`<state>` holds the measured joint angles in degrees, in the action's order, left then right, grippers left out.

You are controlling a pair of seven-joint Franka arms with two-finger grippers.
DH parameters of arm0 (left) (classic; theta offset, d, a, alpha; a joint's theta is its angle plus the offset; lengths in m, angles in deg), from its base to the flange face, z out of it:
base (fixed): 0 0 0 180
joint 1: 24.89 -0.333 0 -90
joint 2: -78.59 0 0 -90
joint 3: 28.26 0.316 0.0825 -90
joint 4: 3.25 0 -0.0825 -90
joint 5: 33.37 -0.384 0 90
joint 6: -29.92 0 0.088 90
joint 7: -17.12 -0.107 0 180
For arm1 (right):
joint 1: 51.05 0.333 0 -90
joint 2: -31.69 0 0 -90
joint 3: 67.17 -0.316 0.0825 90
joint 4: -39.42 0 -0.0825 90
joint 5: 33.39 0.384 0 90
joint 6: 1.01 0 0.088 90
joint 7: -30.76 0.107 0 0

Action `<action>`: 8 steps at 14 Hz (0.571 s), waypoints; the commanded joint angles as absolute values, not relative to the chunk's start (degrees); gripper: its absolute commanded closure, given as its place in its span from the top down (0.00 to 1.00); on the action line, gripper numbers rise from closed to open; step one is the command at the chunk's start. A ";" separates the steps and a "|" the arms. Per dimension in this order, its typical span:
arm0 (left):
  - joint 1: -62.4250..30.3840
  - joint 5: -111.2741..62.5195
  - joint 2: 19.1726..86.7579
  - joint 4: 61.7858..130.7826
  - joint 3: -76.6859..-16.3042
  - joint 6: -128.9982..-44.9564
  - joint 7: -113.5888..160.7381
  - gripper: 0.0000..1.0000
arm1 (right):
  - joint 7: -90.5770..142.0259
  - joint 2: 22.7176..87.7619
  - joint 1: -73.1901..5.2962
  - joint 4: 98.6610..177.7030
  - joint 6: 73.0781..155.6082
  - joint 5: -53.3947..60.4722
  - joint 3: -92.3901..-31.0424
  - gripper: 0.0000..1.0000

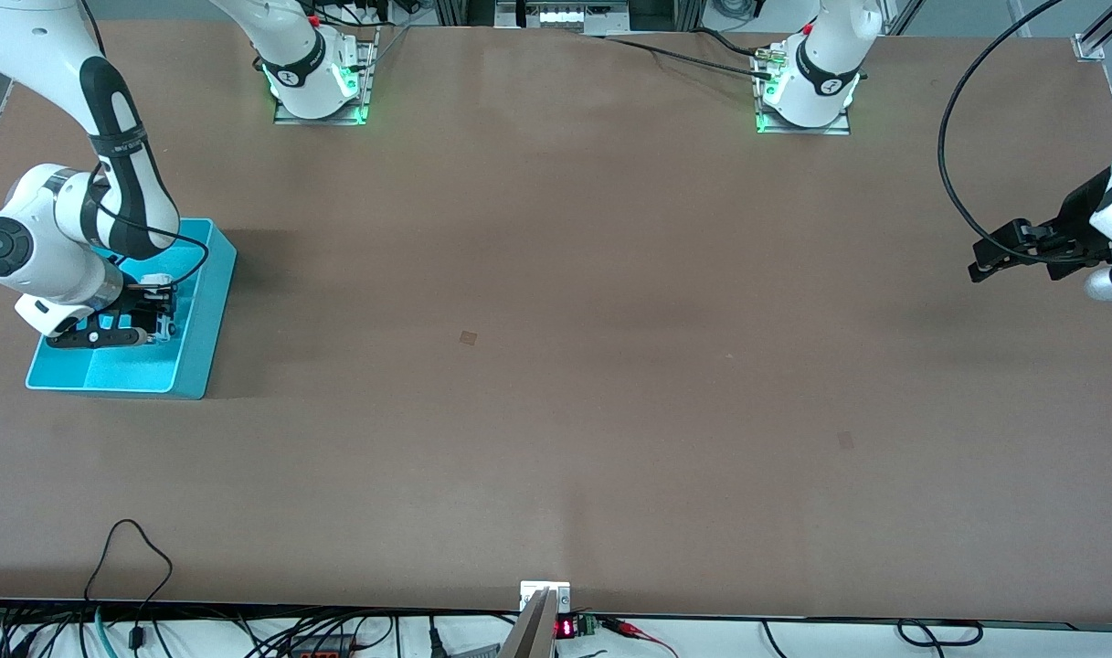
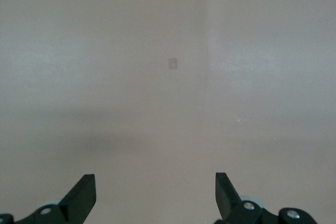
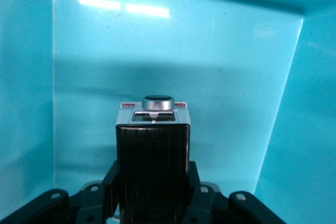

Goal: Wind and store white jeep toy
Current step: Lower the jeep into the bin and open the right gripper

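Note:
The white jeep toy, with its black roof panel and a spare wheel on its rear end, sits between the fingers of my right gripper, which is shut on it. The toy is low inside the turquoise bin. From the front, the right gripper reaches down into the bin at the right arm's end of the table, and only a white bit of the jeep shows. My left gripper hangs open over the bare table at the left arm's end; its fingers hold nothing.
The brown table carries only the bin. Two small square marks are on its surface. Cables trail over the table's edge nearest the front camera.

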<state>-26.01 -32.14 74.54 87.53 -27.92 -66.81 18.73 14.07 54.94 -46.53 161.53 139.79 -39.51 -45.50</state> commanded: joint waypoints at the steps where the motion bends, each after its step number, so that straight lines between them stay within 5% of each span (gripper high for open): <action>1: -27.09 -31.08 75.07 86.83 -28.78 -65.53 18.71 1.00 | 14.50 54.71 -47.00 161.86 140.58 -39.37 -45.63 0.24; 4: -27.18 -31.08 75.07 86.84 -28.78 -65.35 18.71 1.00 | 14.50 54.80 -47.18 161.86 140.67 -39.37 -45.63 0.50; 8: -27.09 -31.08 75.07 86.84 -28.78 -65.26 18.71 1.00 | 14.41 55.07 -47.27 161.86 140.75 -39.37 -45.72 0.64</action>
<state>-26.26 -32.14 74.59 87.53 -28.04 -66.51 18.73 14.19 55.24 -46.73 161.53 139.94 -39.51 -45.45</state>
